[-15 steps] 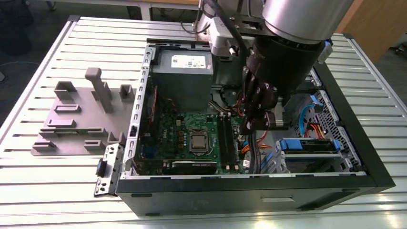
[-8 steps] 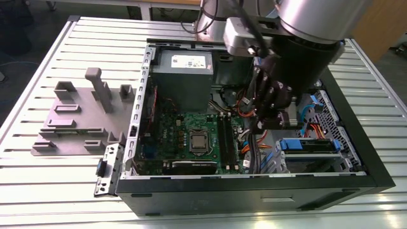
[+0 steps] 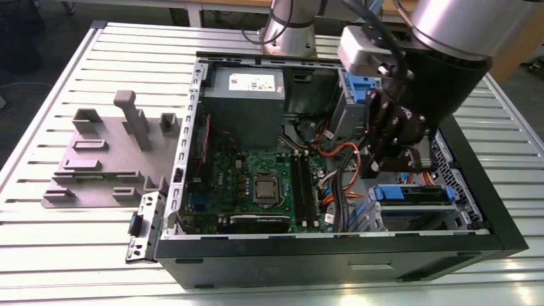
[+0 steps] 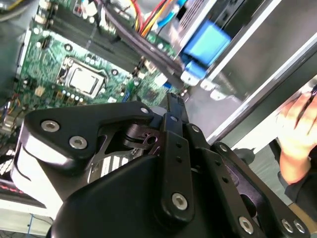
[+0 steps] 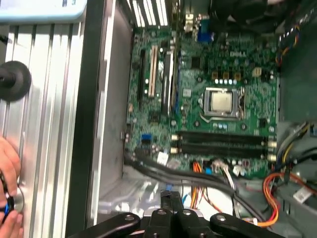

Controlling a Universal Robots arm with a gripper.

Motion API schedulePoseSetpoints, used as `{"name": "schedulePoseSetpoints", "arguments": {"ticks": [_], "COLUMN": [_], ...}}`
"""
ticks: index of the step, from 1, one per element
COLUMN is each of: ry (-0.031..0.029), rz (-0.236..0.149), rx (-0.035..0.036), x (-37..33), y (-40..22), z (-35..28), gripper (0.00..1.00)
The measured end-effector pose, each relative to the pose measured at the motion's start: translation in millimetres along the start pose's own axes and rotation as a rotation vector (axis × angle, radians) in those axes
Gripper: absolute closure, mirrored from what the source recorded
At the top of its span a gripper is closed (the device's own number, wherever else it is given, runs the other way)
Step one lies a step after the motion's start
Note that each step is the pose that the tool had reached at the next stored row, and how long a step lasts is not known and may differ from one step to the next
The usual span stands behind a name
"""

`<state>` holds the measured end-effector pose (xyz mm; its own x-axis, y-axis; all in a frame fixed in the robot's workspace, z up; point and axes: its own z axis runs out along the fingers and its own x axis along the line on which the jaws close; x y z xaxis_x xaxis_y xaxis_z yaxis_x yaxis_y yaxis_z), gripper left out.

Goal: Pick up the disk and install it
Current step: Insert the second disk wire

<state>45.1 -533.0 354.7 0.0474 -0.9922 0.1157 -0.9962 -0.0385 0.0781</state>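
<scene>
grey slatted table (image 3: pixel 76 255) carries an open computer case (image 3: pixel 340 264), lying on its side with the motherboard (image 3: pixel 264 185) exposed.

item 1, end effector: the gripper (image 3: pixel 378 169) is down inside the case, over the bundle of orange and black cables (image 3: pixel 333 159) between the motherboard and the drive bay. in both wrist views the gripper (image 4: pixel 173 104) (image 5: pixel 171 201) shows its two black fingers (image 5: pixel 166 202) pressed together with nothing between them (no load seen on the pads).

item 2, task object: the disk (image 3: pixel 408 196) lies flat in the bay at the corner of the case on the exterior view's right, nearest the camera, with its blue rails showing along the edge. it sits just beside the fingertips, on the side toward the exterior view's right. contact between the two cannot be judged from these angles; the gripper has no hold on it.

item 3, surroundings: the grey power supply (image 3: pixel 246 95) occupies the far end of the case. a grey fixture (image 3: pixel 111 153) with upright posts stands on the table, on the exterior view's left and apart from the case. a person's hand (image 5: pixel 7 198) rests at the table's edge outside the case wall, also seen in the second wrist view (image 4: pixel 297 124).
</scene>
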Motion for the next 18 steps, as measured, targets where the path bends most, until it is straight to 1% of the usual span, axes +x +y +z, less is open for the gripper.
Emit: {"name": "schedulePoseSetpoints", "arguments": {"ticks": [9, 11, 14, 18], "ry": [0.0001, 0.0002, 0.0002, 0.0003], "rz": [0.0, 0.0, 0.0, 0.0], "rx": [0.0, 0.0001, 0.0001, 0.0], "x": [-0.2, -0.3, -0.5, -0.7], "y": [-33.1, -39.5, -45.6, -46.5], "z": [-2.4, -2.8, -3.3, -4.3], "gripper": [0.89, 0.89, 0.89, 0.89]}}
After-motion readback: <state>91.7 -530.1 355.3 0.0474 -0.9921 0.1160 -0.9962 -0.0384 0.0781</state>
